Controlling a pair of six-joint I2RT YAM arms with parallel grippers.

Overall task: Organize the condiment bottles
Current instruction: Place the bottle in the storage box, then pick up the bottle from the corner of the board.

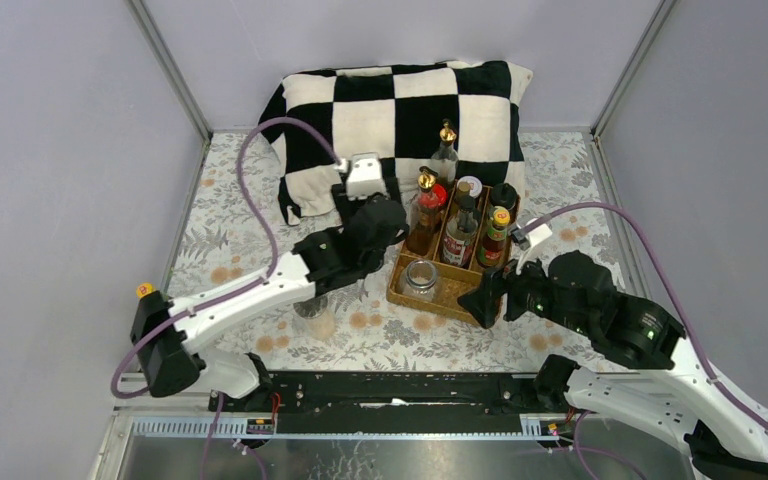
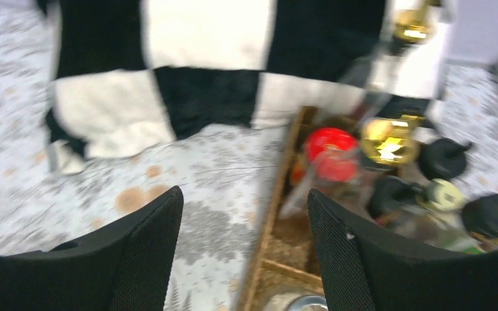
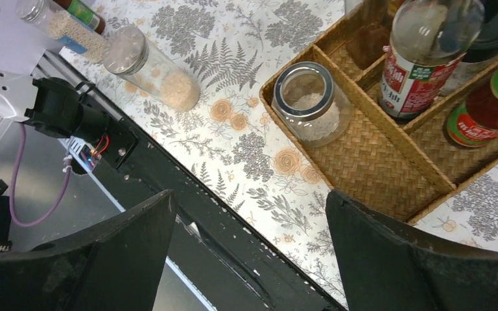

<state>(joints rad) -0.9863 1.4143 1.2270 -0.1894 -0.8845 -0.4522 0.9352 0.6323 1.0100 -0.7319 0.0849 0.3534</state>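
**Grippers.** We find the left gripper (image 2: 245, 204) with its jaws partly apart and nothing between them. Its own view is blurred, so we claim no more. It hangs just beside the far left edge of the wicker tray (image 3: 376, 162). A red-capped bottle (image 2: 331, 152) and a gold-topped bottle (image 2: 389, 139) stand close on its right. The right gripper (image 3: 249, 201) is spread wide and empty, poised by the tray's near right corner above the table's near edge.

**Tray.** Most of the condiment bottles (image 1: 460, 235) stand upright in the rear compartments. A short clear jar (image 3: 308, 107) holding pale powder stands in the near left compartment, and the wicker beside it is bare.

**Outstanding items.** A loose spice jar (image 3: 152, 70) sits on the floral cloth (image 1: 250, 215), left of the tray and near the front edge. In the top view the left forearm passes over it. A second jar (image 3: 58, 23) shows at the corner of the right wrist view.

**Governing relation.** From the left gripper the loose spice jar lies back toward that arm's own base. From the right gripper it lies to the left, past the tray's near corner. We judge the left arm nearer, though it would have to draw back. The jar's long axis looks upright with the lid uppermost, but the oblique views do not settle this.
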